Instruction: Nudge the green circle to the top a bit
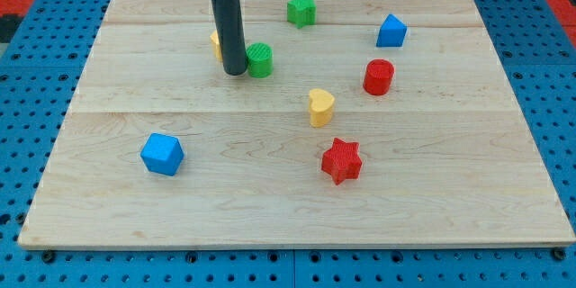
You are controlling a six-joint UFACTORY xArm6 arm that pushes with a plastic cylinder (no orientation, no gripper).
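Note:
The green circle [260, 59] sits on the wooden board [297, 207] in the upper middle-left. My tip [235, 72] rests on the board just to the left of the green circle, touching or nearly touching its side. A yellow block [216, 43] is partly hidden behind the rod, up and to the left of the tip; its shape cannot be made out.
A green star [301, 9] lies near the top edge. A blue block [391, 31] and a red cylinder [379, 76] are at the upper right. A yellow heart [320, 106] and a red star [341, 160] are in the middle. A blue cube [162, 154] is at the lower left.

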